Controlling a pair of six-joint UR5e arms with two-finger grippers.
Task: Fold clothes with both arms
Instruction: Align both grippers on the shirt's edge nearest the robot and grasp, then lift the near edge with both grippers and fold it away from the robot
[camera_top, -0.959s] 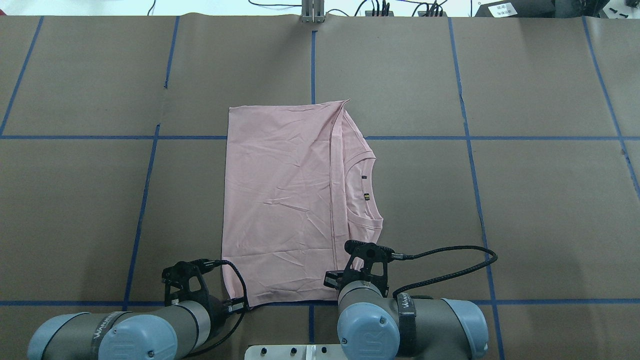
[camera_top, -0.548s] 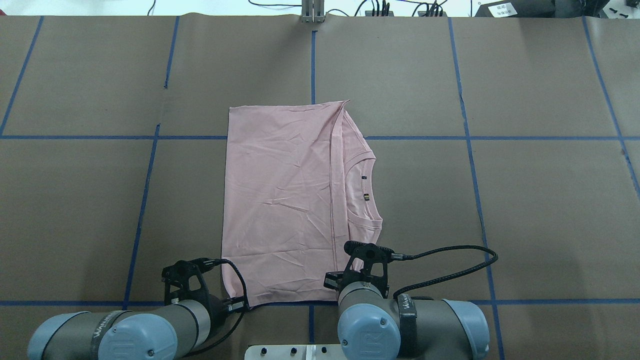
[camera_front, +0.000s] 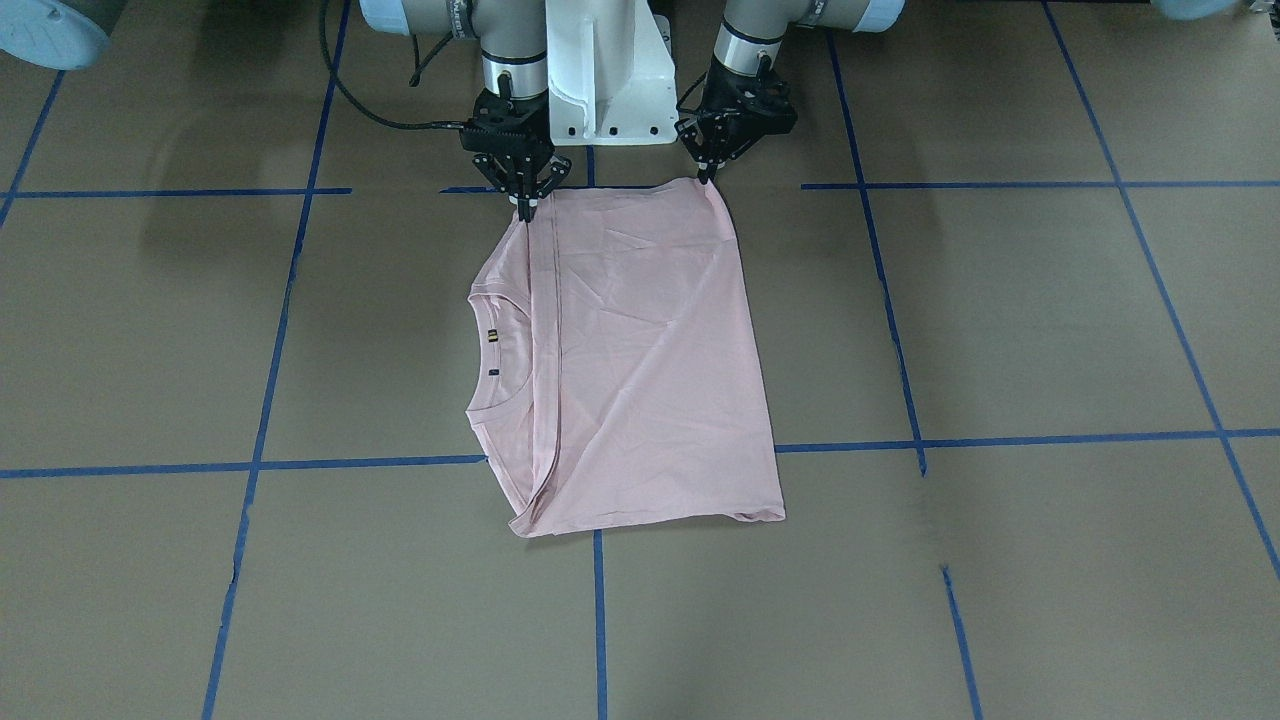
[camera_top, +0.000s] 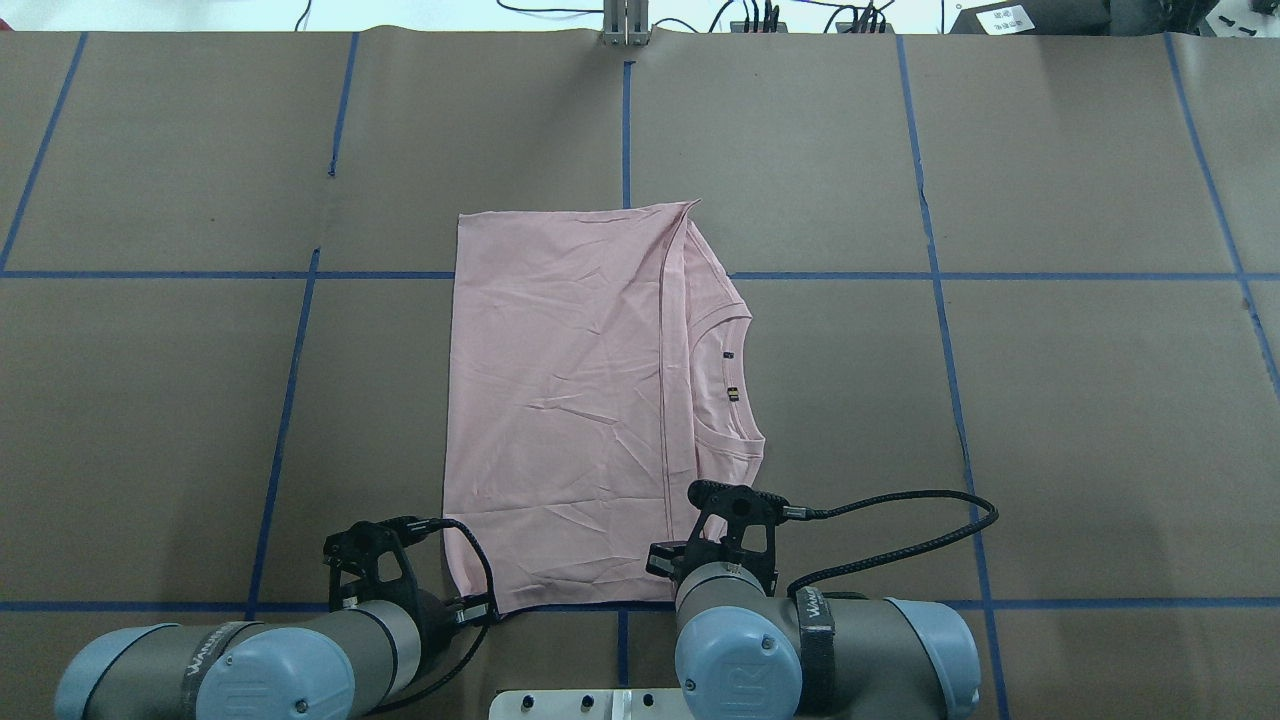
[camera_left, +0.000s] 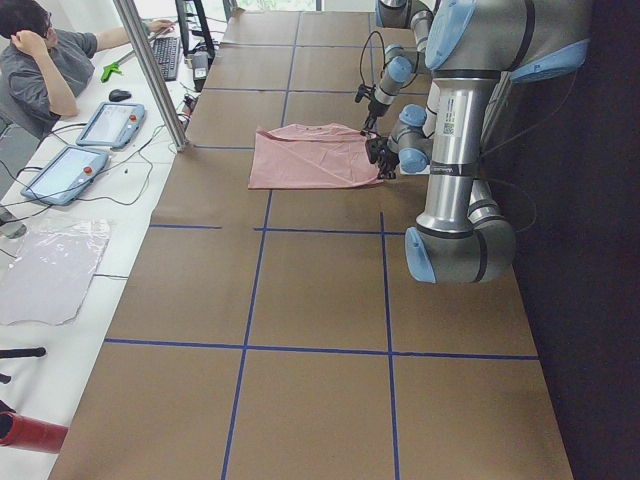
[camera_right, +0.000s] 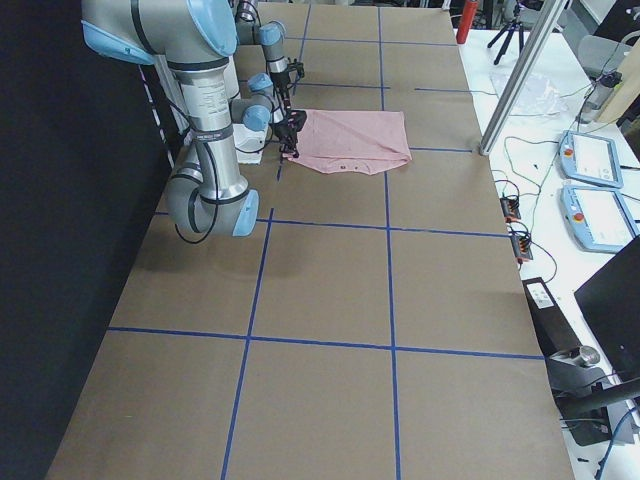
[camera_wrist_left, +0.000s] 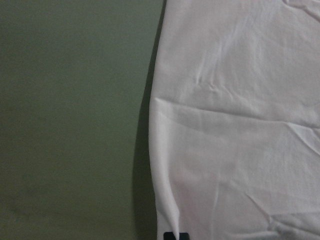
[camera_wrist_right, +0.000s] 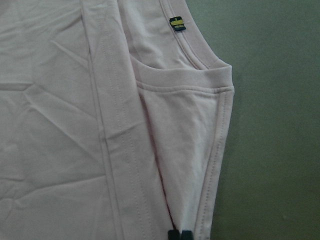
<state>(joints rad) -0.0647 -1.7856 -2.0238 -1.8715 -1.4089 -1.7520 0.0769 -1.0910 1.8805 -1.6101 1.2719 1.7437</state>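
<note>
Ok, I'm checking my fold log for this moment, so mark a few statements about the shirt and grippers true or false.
1. The T-shirt lies fully spread, sleeves out. False: it is folded over, one layer partly covering the collar.
2. The left gripper and right gripper both sit at the shirt's edge nearest the robot. True.
3. The collar faces the robot's left. False: it faces its right.
4. A printed picture shows on top. False: only plain pink shows.
5. A person is visible in the exterior left view. True.
</note>
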